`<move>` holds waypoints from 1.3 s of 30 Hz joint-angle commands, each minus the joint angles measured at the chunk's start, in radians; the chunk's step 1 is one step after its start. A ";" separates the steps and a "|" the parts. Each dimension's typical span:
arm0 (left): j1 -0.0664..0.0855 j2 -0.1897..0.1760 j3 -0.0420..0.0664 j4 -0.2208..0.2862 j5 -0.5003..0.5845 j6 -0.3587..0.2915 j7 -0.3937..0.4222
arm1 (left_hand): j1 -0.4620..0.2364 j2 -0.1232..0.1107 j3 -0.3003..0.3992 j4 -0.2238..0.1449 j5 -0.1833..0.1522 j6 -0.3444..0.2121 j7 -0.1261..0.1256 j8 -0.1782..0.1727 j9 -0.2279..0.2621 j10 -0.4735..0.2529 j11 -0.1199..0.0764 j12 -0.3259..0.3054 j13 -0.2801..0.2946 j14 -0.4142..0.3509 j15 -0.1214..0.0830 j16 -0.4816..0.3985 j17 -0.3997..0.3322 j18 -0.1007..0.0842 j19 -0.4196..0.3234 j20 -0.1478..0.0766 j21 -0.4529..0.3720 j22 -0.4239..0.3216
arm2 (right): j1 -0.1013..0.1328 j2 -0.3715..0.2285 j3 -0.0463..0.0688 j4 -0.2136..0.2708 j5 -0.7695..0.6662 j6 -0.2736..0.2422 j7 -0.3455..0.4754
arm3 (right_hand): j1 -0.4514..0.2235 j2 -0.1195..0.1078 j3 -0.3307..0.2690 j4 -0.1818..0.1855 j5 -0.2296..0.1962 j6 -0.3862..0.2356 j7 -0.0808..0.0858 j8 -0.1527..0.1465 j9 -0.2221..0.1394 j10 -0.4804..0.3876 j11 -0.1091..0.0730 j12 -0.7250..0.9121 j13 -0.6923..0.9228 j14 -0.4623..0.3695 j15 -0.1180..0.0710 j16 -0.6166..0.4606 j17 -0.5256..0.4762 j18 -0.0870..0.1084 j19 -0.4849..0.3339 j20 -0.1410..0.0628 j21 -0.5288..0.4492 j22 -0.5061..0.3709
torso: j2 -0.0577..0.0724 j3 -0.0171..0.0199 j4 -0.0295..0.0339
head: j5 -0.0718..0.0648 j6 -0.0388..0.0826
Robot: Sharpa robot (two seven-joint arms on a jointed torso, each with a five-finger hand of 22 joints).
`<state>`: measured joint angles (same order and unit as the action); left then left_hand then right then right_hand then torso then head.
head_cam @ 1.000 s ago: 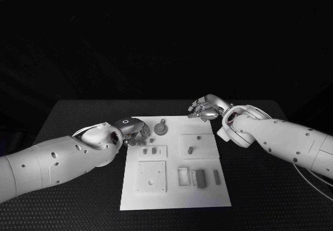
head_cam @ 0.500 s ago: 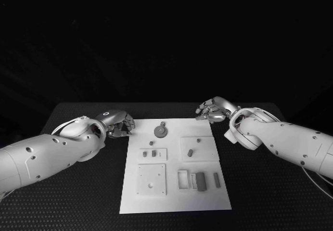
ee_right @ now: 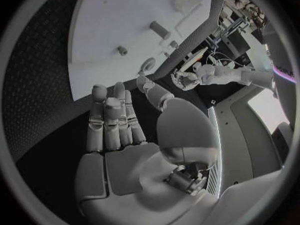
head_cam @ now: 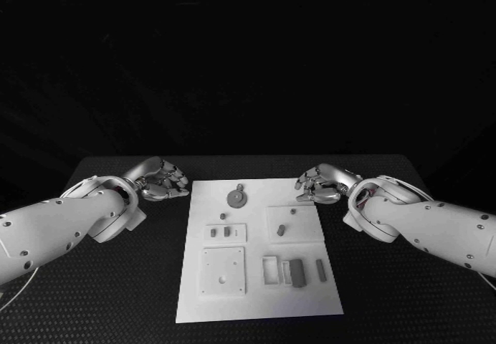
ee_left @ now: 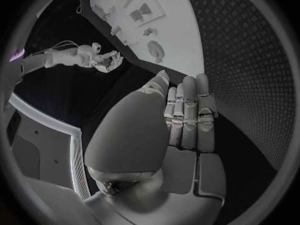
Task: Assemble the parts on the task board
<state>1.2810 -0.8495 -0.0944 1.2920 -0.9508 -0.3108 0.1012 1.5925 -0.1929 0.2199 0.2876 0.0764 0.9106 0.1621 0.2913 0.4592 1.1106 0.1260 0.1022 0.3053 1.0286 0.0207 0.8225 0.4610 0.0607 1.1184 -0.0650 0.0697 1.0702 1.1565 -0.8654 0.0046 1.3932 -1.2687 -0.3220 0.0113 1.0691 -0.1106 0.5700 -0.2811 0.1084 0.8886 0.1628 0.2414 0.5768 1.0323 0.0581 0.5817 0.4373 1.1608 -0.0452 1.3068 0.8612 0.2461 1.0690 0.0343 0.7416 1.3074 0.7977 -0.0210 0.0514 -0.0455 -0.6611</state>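
Observation:
The white task board (head_cam: 259,301) lies in the middle of the black table. A round grey disc (head_cam: 236,197) sits near its far edge, with small pegs (head_cam: 222,215) and an oblong piece (head_cam: 282,230) below it. Grey bars (head_cam: 297,272) lie near the board's right side. My left hand (head_cam: 160,179) hovers over the table just off the board's far left corner, holding nothing. My right hand (head_cam: 320,184) is at the far right corner, also empty. In the wrist views, the left hand (ee_left: 184,120) and the right hand (ee_right: 115,125) have their fingers stretched out side by side over the mat.
Black textured mat (head_cam: 393,287) surrounds the board on all sides. A square plate with holes (head_cam: 224,271) and a recessed frame (head_cam: 271,266) are on the board's near half. Both forearms stand over the table left and right of the board.
My left hand has drawn back from the board's left edge near the disc to the mat beside it. My right hand has shifted slightly nearer and to the right.

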 commanded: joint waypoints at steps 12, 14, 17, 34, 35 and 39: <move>0.000 -0.011 -0.004 0.043 0.146 -0.002 0.070 | 0.009 0.017 -0.032 0.000 0.003 -0.008 0.001 0.004 0.016 0.001 0.007 0.003 -0.029 0.006 0.017 -0.143 0.010 -0.029 -0.041 0.009 -0.005 -0.114 | -0.012 0.020 -0.052 0.013 -0.345 0.022 -0.004 | 0.012 -0.013 0.019 0.007 0.005 0.014 -0.002 0.010 0.001 0.045 0.003 -0.099 -0.059 0.024 -0.004 0.003 -0.004 0.016 0.019 -0.004 0.009 0.021 | 0.000 -0.0017 0.0016 | 0.005 0.002; 0.000 -0.010 -0.004 0.044 0.146 -0.002 0.070 | 0.011 0.018 -0.032 0.000 0.004 -0.008 0.001 0.004 0.016 0.001 0.007 0.003 -0.030 0.008 0.017 -0.146 0.012 -0.029 -0.040 0.009 -0.005 -0.117 | -0.019 0.024 -0.053 0.011 -0.359 0.016 -0.011 | 0.014 -0.012 0.021 0.006 0.005 0.014 -0.001 0.010 0.000 0.050 0.003 -0.107 -0.063 0.026 -0.004 0.003 -0.005 0.016 0.021 -0.004 0.010 0.021 | 0.000 -0.0017 0.0013 | 0.007 0.002; 0.000 -0.008 -0.005 0.045 0.147 0.000 0.069 | 0.014 0.019 -0.034 0.000 0.004 -0.009 0.002 0.003 0.017 -0.002 0.008 0.002 -0.033 0.011 0.017 -0.154 0.018 -0.030 -0.038 0.009 -0.004 -0.124 | -0.024 0.034 -0.053 0.006 -0.371 0.010 -0.019 | 0.027 0.006 0.029 0.003 0.006 0.016 -0.002 0.011 -0.001 0.063 0.002 -0.122 -0.070 0.033 -0.004 0.005 -0.005 0.016 0.024 -0.007 0.013 0.021 | 0.001 -0.0019 0.0016 | 0.007 -0.002; 0.000 -0.002 -0.005 0.052 0.206 0.004 0.061 | 0.015 0.021 -0.038 0.001 0.007 -0.011 0.003 0.002 0.018 -0.005 0.009 0.004 -0.040 0.022 0.017 -0.169 0.037 -0.031 -0.031 0.007 -0.003 -0.141 | -0.032 0.055 -0.053 -0.015 -0.378 -0.024 -0.050 | 0.032 0.009 0.032 0.001 0.005 0.016 -0.002 0.010 -0.003 0.075 0.002 -0.137 -0.076 0.038 -0.005 0.006 -0.006 0.016 0.029 -0.008 0.016 0.020 | 0.000 -0.0013 0.0011 | 0.008 -0.007; 0.000 -0.002 -0.005 0.053 0.217 0.005 0.061 | 0.015 0.022 -0.037 0.001 0.008 -0.011 0.003 0.002 0.018 -0.005 0.009 0.004 -0.041 0.022 0.017 -0.170 0.038 -0.031 -0.031 0.007 -0.003 -0.142 | -0.032 0.056 -0.053 -0.018 -0.379 -0.023 -0.052 | 0.031 0.010 0.032 0.001 0.005 0.015 -0.002 0.009 -0.004 0.076 0.002 -0.138 -0.077 0.039 -0.005 0.006 -0.006 0.016 0.030 -0.008 0.016 0.020 | 0.000 -0.0015 0.0014 | 0.008 -0.007; 0.000 0.000 -0.005 0.054 0.221 0.010 0.059 | 0.016 0.024 -0.038 0.000 0.008 -0.011 0.003 0.001 0.018 -0.005 0.009 0.005 -0.042 0.023 0.017 -0.173 0.042 -0.031 -0.030 0.006 -0.003 -0.145 | -0.032 0.061 -0.053 -0.026 -0.379 -0.023 -0.055 | 0.032 0.009 0.032 0.000 0.005 0.013 -0.001 0.008 -0.004 0.078 0.002 -0.140 -0.077 0.040 -0.005 0.006 -0.006 0.016 0.031 -0.009 0.016 0.020 | 0.000 -0.0024 0.0017 | 0.008 -0.008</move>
<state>1.2803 -0.8520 -0.0999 1.3425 -0.7645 -0.3063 0.1521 1.6090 -0.1774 0.1878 0.2896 0.0804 0.9055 0.1642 0.2912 0.4760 1.1053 0.1317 0.1014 0.2646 1.0418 0.0375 0.6534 0.5014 0.0229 1.0834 -0.0574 0.0651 0.9260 1.1255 -0.8062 -0.0480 1.3717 -1.6304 -0.3390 -0.0223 1.0916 -0.1014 0.5977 -0.2814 0.1084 0.9026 0.1523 0.2465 0.5730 1.1079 0.0569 0.4451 0.3626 1.1992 -0.0496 1.3068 0.8564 0.2541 1.0932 0.0276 0.7515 1.3074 0.7982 -0.0229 0.0526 -0.0377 -0.6683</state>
